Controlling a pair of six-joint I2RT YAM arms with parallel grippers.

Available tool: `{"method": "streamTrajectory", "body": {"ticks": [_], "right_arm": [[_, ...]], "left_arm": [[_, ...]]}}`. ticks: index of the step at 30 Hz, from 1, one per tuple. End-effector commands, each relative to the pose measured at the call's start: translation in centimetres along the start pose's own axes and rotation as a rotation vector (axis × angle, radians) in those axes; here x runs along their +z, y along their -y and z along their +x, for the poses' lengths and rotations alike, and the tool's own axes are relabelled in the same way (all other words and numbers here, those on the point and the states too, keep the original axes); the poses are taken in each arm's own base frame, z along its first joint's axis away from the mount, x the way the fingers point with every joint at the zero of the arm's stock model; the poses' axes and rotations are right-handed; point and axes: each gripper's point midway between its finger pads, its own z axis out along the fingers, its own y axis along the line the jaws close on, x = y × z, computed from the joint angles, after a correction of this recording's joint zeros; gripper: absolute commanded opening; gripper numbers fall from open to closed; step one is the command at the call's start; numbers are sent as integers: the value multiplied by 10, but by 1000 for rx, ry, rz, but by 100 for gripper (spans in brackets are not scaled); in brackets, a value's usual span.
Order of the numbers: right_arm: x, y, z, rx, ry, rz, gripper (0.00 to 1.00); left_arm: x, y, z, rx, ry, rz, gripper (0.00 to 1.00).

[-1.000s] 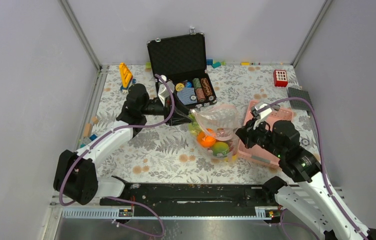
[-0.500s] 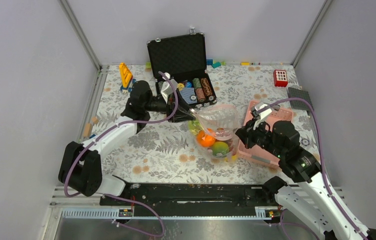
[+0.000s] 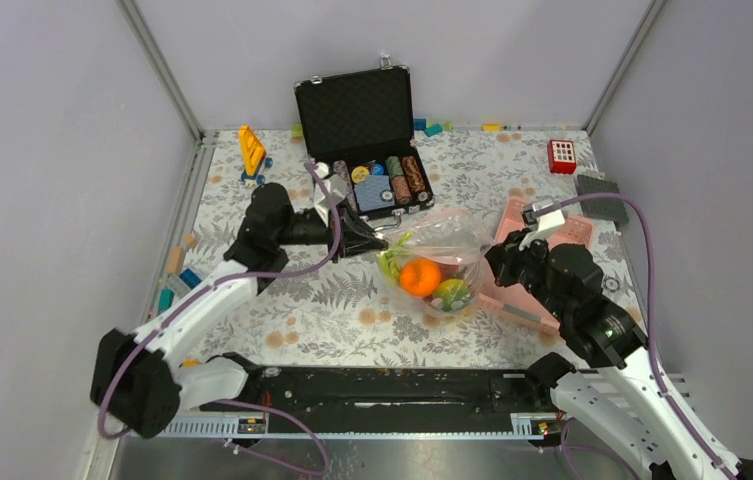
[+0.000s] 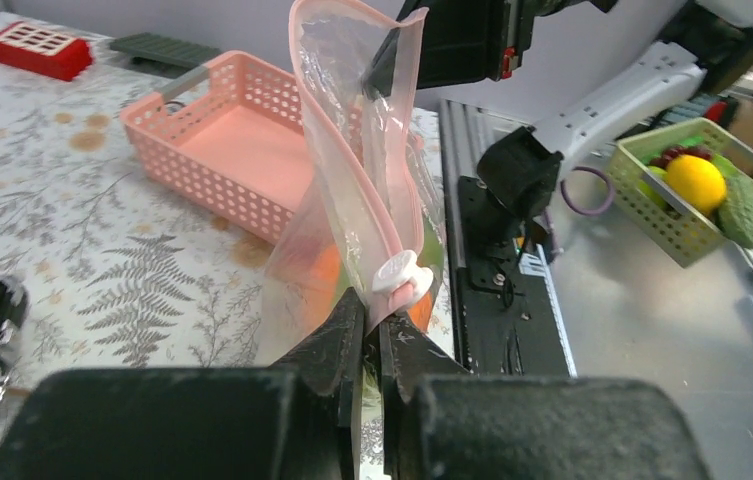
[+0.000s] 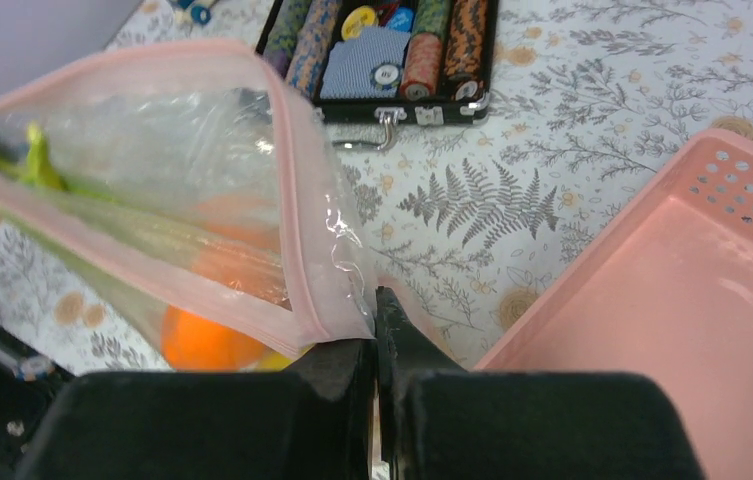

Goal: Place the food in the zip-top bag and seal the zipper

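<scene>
The clear zip-top bag (image 3: 440,243) hangs stretched between my two grippers above the table. Inside it sit an orange (image 3: 419,277), a green round fruit (image 3: 452,294) and a pale-green celery stalk (image 3: 392,262). My left gripper (image 3: 380,238) is shut on the bag's left end, right under the white slider of the pink zipper (image 4: 399,276). My right gripper (image 3: 493,256) is shut on the bag's right corner (image 5: 347,318). The pink zipper strip (image 5: 292,190) runs along the mouth. The orange (image 5: 197,340) shows through the plastic.
An open black case with poker chips (image 3: 384,178) stands behind the bag. A pink slatted basket (image 3: 532,262) lies under my right arm. A red block (image 3: 561,155), a grey plate (image 3: 599,196) and a yellow toy (image 3: 251,148) lie near the back.
The left gripper has closed on the bag. The food has slid together at the bottom. The left arm's elbow swung down and left.
</scene>
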Motion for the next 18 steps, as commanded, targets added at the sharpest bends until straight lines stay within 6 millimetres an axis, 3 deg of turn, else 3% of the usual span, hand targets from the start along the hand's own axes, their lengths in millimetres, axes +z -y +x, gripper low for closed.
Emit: {"method": "streamTrajectory", "body": {"ticks": [1,3,5,6,9,10,11,15,18], "right_arm": [[-10,52,-34,88,162,314,0],[-5,48,-33,91,165,287,1],[2,28,-32,34,161,162,7],[4,10,-30,-31,150,52,17],[-5,-45,-23,-268,147,-307,68],[-11,-56,-26,-303,164,-374,82],[-16,-62,-31,-318,183,-404,89],[-30,-72,-65,-374,306,-432,97],[-43,-94,-80,-482,341,-553,97]], "left_arm": [[-17,-5,-6,72,-22,-264,0],[-22,0,-12,89,-12,-318,0],[-26,5,-15,86,-3,-347,0],[-28,7,-16,79,2,-359,0],[-31,13,-25,92,24,-380,0],[-32,15,-26,88,21,-383,0],[-33,19,-28,90,22,-381,0],[-36,29,-48,117,55,-387,0],[-37,33,-61,112,64,-409,0]]}}
